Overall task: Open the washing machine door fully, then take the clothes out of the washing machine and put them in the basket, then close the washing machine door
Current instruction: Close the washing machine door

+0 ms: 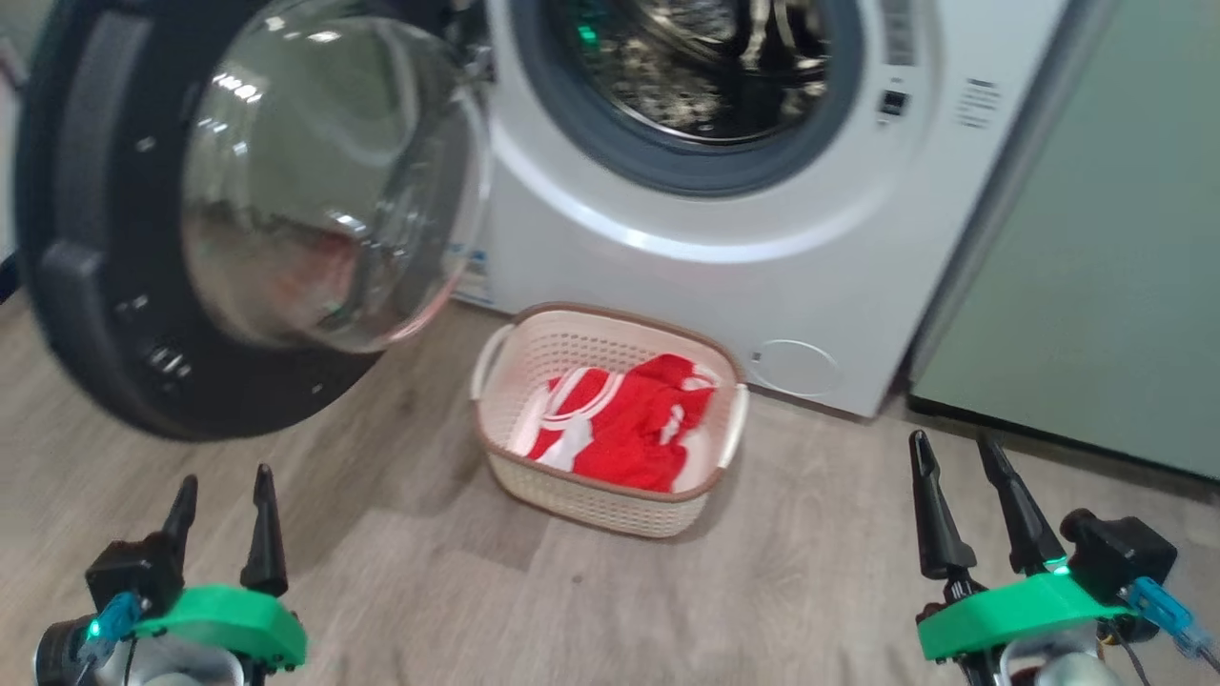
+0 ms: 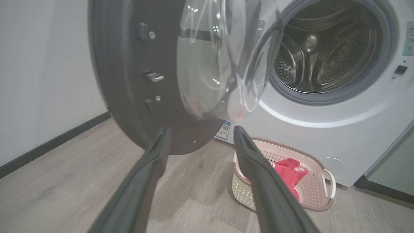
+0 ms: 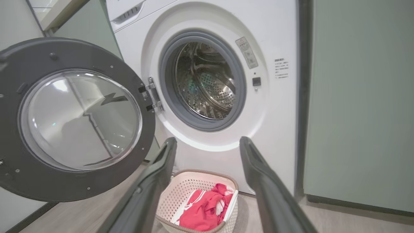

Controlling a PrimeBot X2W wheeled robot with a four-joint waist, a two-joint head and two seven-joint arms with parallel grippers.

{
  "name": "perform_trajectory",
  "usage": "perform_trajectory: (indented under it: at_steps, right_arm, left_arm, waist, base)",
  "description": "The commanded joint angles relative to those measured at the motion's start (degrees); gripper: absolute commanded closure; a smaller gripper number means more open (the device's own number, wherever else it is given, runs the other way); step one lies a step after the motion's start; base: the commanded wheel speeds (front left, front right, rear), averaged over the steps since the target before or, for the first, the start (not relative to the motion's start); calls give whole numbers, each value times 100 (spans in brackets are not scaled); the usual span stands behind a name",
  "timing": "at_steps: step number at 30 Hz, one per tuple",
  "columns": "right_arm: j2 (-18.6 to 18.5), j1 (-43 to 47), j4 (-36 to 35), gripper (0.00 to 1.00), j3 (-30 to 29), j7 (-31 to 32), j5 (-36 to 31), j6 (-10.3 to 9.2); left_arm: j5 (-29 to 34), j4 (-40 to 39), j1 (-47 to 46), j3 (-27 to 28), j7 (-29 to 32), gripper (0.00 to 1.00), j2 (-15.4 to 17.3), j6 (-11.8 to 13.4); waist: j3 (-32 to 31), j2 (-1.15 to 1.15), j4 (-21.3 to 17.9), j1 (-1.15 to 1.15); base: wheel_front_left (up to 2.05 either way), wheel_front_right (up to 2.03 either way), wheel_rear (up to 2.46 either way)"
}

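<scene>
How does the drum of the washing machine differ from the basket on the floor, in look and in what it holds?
The drum is round shiny steel; the basket is rectangular cream plastic with a brown rim. The drum looks empty; the basket holds the red clothes. The drum opens to the front; the basket opens upward. Both have perforated walls.
</scene>
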Motion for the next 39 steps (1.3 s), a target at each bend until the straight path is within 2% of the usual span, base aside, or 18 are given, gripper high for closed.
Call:
perform_trajectory:
  at_steps: [1,10,27,28,29,30,34,39]
  right_arm:
    - [-8,-256,-188,0,114,-36,23,40]
    - [31,-331,-180,0,149,-36,20,40]
    - [-22,-630,-51,0,407,-36,71,40]
    - [-23,-637,-46,0,414,-36,74,40]
    - [-24,-642,-43,0,421,-36,79,40]
    - [-24,-645,-39,0,425,-36,84,40]
    - [-14,-613,-33,0,389,-36,98,40]
    - [10,-494,-70,0,281,-36,87,40]
  left_arm:
    - [44,-212,-355,208,-53,0,96,27]
    - [43,-211,-400,297,-54,0,134,18]
    - [-59,-408,-298,637,-54,1,10,74]
    - [-84,-389,-295,662,-54,36,-4,73]
    - [-128,-360,-292,699,-54,60,-17,65]
    - [-212,-322,-300,758,-54,98,-35,50]
    - [-869,-151,-419,1178,-54,100,-107,-80]
    - [-2635,137,-979,2017,305,100,-76,-245]
  waist:
    - [28,0,335,0]
    - [45,0,917,0]
    - [210,0,1049,0]
    - [211,0,1049,0]
    - [212,0,1049,0]
    - [210,0,1047,0]
    - [187,0,1027,0]
    - [160,0,1008,0]
  base:
    - [0,0,0]
    - [0,0,0]
    - [0,0,0]
    - [0,0,0]
    - [0,0,0]
    - [0,0,0]
    - [0,0,0]
    - [0,0,0]
